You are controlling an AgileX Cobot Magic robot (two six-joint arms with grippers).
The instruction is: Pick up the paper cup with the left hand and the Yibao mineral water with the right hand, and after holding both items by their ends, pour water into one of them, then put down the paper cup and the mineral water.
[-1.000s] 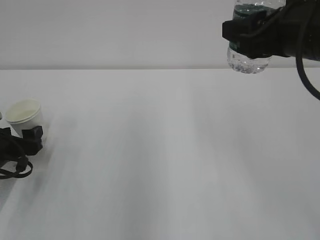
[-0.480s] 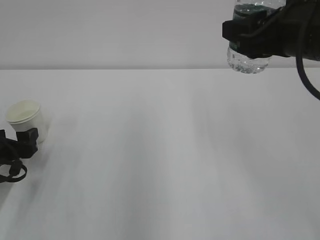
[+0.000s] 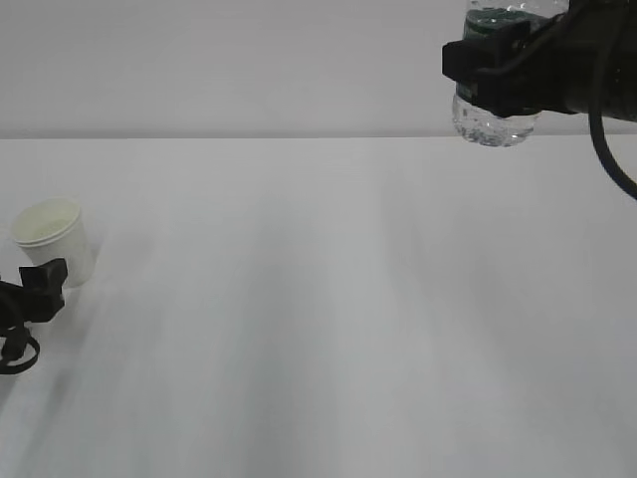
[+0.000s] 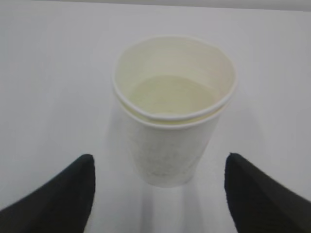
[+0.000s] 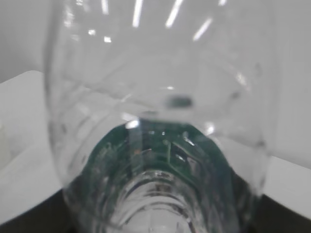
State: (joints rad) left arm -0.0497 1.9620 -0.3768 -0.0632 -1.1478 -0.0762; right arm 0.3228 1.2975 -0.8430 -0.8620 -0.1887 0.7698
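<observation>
On the near left of the table (image 3: 328,319), the left end effector (image 4: 158,194) is sitting wide open, its fingers (image 4: 53,194) clear of the paper cup (image 4: 172,116) standing upright. Far right, the right end effector (image 3: 498,75) is holding the water bottle (image 3: 495,118) aloft. Lowering carelessly risks toppling the uncapped bottle and spilling.

Table (image 3: 328,319): white, matte, plain surface filling the near and middle ground, edge to edge left to right. Wall (image 3: 219,60): pale grey-white, bare, meeting the table's far edge in a straight horizontal line. Light: soft, even, with faint shadows.
</observation>
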